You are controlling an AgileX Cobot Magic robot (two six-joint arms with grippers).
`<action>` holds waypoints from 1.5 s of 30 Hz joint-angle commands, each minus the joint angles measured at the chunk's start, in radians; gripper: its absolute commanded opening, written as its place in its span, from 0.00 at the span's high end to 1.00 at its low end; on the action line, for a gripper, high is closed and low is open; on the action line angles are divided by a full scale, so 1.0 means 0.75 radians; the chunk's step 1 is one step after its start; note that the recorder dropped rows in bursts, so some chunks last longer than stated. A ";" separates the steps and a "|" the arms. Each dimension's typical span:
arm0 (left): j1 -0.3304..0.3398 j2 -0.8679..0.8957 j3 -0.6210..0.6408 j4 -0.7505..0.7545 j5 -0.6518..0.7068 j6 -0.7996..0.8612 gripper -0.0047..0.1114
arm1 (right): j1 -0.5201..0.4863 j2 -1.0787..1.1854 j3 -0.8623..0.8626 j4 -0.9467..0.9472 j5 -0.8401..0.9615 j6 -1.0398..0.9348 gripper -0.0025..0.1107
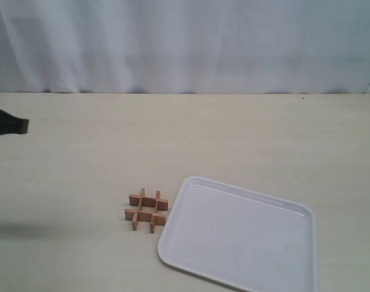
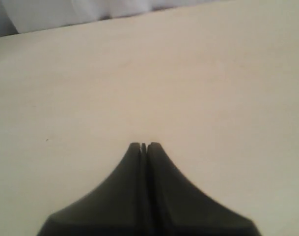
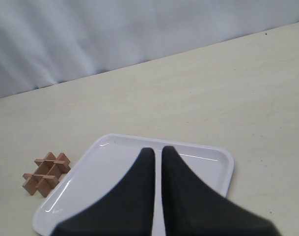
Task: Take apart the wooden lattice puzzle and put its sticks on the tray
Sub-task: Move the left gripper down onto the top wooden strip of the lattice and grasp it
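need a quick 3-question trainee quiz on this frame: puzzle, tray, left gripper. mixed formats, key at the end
1. True or false: the small hash-shaped light-brown wooden lattice puzzle lies inside the large white plastic rectangular tray.
2. How many of the puzzle's sticks lie on the tray? A) none B) two C) four
3. Fill in: the left gripper is ___ (open or shut).

Key:
1. False. It sits on the pale table, just beside the tray.
2. A. All the sticks are interlocked in the puzzle.
3. Shut, holding nothing.
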 commanded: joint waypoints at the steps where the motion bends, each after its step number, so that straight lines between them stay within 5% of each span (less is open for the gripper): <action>1: -0.167 0.154 -0.134 -0.169 0.252 0.293 0.96 | 0.004 -0.007 0.001 0.001 -0.003 -0.009 0.94; 9: -0.238 0.417 -0.438 -1.157 0.741 1.438 0.96 | 0.004 -0.007 0.001 0.001 -0.003 -0.009 0.94; 17: -0.245 0.502 -0.471 -1.728 0.813 2.404 0.96 | 0.004 -0.007 0.001 0.001 -0.003 -0.009 0.94; 23: -0.278 0.502 -0.440 -1.698 0.814 2.591 0.96 | 0.004 -0.007 0.001 0.001 -0.003 -0.009 0.94; 28: -0.373 0.528 -0.432 -1.599 0.702 2.588 0.96 | 0.004 -0.007 0.001 0.001 -0.003 -0.009 0.94; 35: -0.379 0.627 -0.432 -1.515 0.634 2.598 0.96 | 0.004 -0.007 0.001 0.001 -0.003 -0.009 0.94; 37: -0.379 0.630 -0.432 -1.551 0.628 2.598 0.90 | 0.004 -0.007 0.001 0.001 -0.003 -0.009 0.94; 39: -0.379 0.630 -0.432 -1.557 0.635 2.598 0.67 | 0.004 -0.007 0.001 0.001 -0.003 -0.009 0.94; 41: -0.379 0.633 -0.432 -1.560 0.635 2.598 0.55 | 0.004 -0.007 0.001 0.001 -0.003 -0.009 0.94; 45: -0.398 0.653 -0.432 -1.569 0.629 2.615 0.50 | 0.004 -0.007 0.001 0.001 -0.003 -0.009 0.94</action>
